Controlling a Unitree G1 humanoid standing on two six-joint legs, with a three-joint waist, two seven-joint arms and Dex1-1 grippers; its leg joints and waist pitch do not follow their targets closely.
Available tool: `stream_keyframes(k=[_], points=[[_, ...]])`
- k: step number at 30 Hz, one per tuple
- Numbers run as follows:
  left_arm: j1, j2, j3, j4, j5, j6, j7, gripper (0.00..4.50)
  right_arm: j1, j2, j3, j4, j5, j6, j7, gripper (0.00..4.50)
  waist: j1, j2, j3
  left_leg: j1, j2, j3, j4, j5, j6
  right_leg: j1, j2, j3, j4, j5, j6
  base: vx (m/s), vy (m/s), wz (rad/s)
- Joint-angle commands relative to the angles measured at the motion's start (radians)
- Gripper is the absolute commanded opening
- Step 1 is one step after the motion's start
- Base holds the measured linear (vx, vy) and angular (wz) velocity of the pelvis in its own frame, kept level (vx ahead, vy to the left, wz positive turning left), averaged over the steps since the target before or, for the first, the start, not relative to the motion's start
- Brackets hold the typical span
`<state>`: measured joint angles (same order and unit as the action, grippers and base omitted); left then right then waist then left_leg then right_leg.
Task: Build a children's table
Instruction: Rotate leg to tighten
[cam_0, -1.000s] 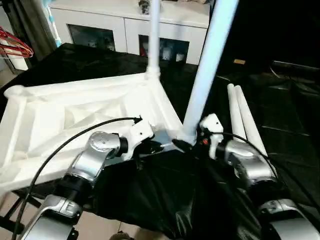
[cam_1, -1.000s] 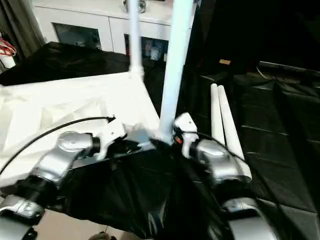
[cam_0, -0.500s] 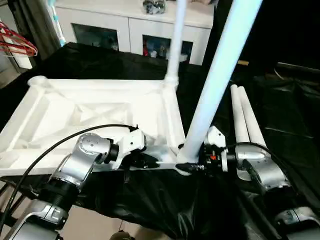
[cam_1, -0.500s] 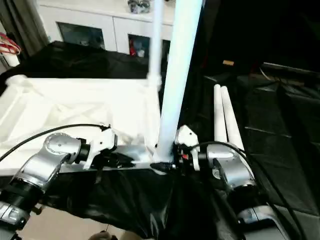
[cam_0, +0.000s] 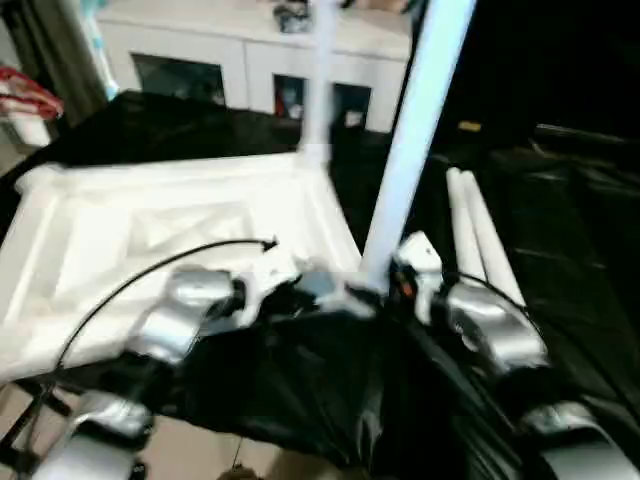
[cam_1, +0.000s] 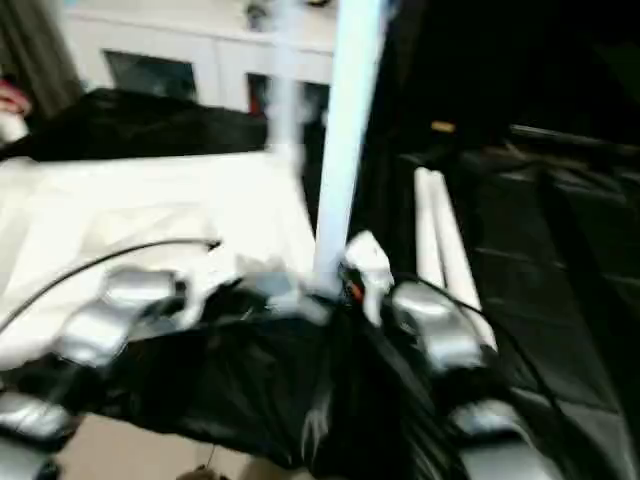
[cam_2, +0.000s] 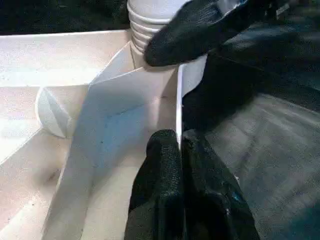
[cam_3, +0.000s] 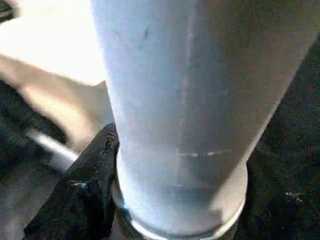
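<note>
The children's table lies upside down on a black cloth, its white ribbed tabletop (cam_0: 150, 220) facing up. One white leg (cam_0: 320, 90) stands in the far corner socket. A second leg (cam_0: 405, 160) stands in the near right socket. Two more legs (cam_0: 478, 235) lie loose side by side to the right. My left gripper (cam_2: 177, 137) is shut on the tabletop's thin near rim (cam_2: 178, 100), close to that corner. My right gripper (cam_0: 385, 285) is shut on the base of the near leg (cam_3: 190, 100); one black finger (cam_3: 87, 185) presses its side, the other is hidden.
A white cabinet (cam_0: 230, 60) with glass doors stands behind the work surface. Red hangers (cam_0: 25, 95) hang at the far left. The black cloth (cam_0: 300, 380) drapes over the near edge, with floor below it. A black cable (cam_0: 130, 285) loops over my left forearm.
The head view has shifted and blurred. My right gripper's jaws have narrowed around the near leg's base. My left gripper still holds the rim.
</note>
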<state>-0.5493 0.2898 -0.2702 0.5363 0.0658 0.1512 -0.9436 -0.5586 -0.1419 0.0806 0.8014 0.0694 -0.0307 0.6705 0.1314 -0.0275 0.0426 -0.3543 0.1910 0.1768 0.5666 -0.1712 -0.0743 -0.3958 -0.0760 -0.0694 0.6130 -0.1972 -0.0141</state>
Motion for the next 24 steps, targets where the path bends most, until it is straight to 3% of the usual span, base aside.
stream_keyframes(k=[1,6,7,12,16,21,24], points=[[-0.036,-0.066,-0.002,0.022,0.005,0.009,0.097,0.00,-0.018,0.058,0.017,0.061,-0.031,0.022,-0.116,2.70,-0.002,0.000,-0.046,0.013,0.041,-0.020,-0.074,-0.322,-0.016,0.031,-0.084,0.051,-0.102,-0.435,-0.123,0.000,0.000,0.00],[-0.065,-0.136,0.007,0.066,0.037,0.020,0.206,0.00,-0.058,0.130,-0.029,0.138,-0.039,0.022,-0.292,2.70,-0.002,0.002,-0.050,0.013,0.041,-0.018,-0.074,-0.304,-0.019,0.031,-0.081,0.052,-0.095,-0.351,-0.142,0.000,0.000,0.00],[-0.067,-0.148,0.006,0.070,0.037,0.018,0.214,0.00,-0.058,0.140,-0.035,0.145,-0.031,0.008,-0.287,3.26,-0.001,0.003,-0.050,0.011,0.041,-0.018,-0.074,-0.300,-0.018,0.033,-0.082,0.052,-0.093,-0.340,-0.144,0.000,0.000,0.00],[-0.060,-0.158,-0.009,0.057,0.022,0.004,0.182,0.00,-0.063,0.151,-0.042,0.158,-0.009,-0.027,-0.248,3.66,0.006,0.006,-0.054,0.006,0.041,-0.014,-0.071,-0.262,0.004,0.038,-0.079,0.053,-0.084,-0.238,-0.162,0.000,0.000,0.00],[-0.045,-0.139,-0.013,0.036,0.012,-0.007,0.134,0.00,-0.073,0.129,-0.043,0.161,-0.011,-0.045,-0.216,3.97,0.005,0.006,-0.054,0.003,0.041,-0.014,-0.070,-0.254,0.012,0.042,-0.080,0.052,-0.083,-0.237,-0.164,0.000,0.000,0.00],[-0.018,-0.086,-0.027,0.000,-0.006,-0.013,0.017,0.00,-0.082,0.056,-0.016,0.157,-0.015,-0.087,-0.024,3.97,0.006,0.009,-0.055,0.001,0.043,-0.014,-0.069,-0.259,0.021,0.044,-0.080,0.051,-0.083,-0.235,-0.171,0.000,0.000,0.00],[-0.007,-0.056,-0.039,-0.019,-0.017,-0.017,-0.046,0.00,-0.066,0.015,0.012,0.122,-0.009,-0.102,0.112,3.97,0.007,0.010,-0.057,-0.002,0.045,-0.012,-0.064,-0.214,0.041,0.045,-0.076,0.050,-0.072,-0.142,-0.202,0.000,0.000,0.00]])
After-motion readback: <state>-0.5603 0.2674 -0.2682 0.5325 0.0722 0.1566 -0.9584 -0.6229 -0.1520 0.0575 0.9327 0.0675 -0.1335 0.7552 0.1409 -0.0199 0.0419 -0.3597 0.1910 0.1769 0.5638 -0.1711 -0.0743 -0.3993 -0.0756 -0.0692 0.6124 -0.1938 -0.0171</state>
